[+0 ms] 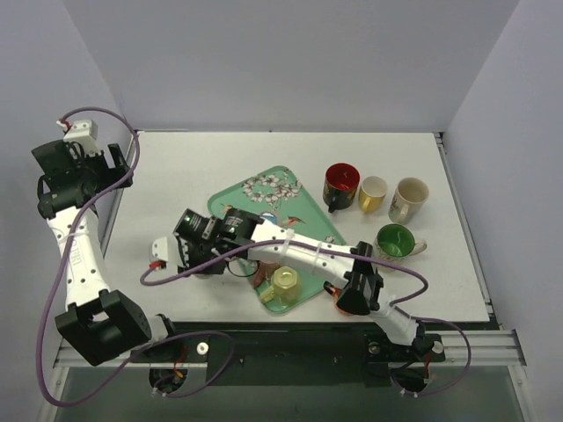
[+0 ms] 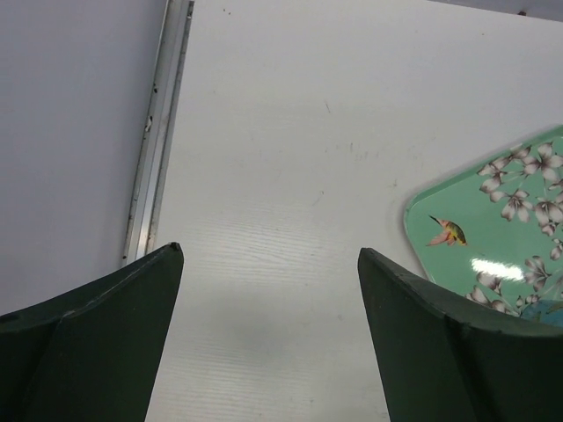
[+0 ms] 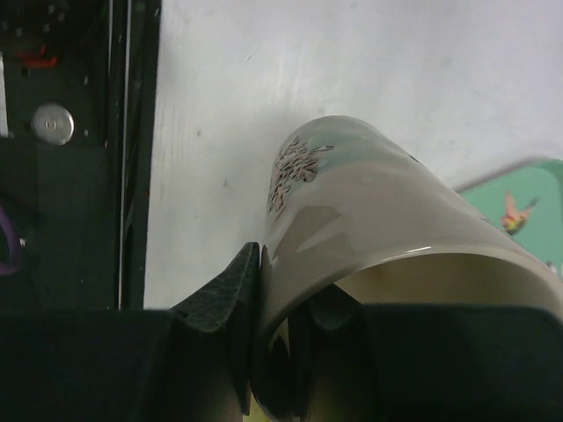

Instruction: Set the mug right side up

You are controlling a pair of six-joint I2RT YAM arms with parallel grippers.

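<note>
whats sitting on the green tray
A pale yellow mug stands by the tray's near corner. The right arm crosses above the tray and covers its near-left part, so anything beneath is hidden.

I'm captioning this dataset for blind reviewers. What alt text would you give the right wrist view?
The right gripper is shut on the rim of a beige floral mug, one finger inside and one outside, its mouth toward the camera. Behind lie the white table, the corner of a green tray at right and a black rail at left.
</note>
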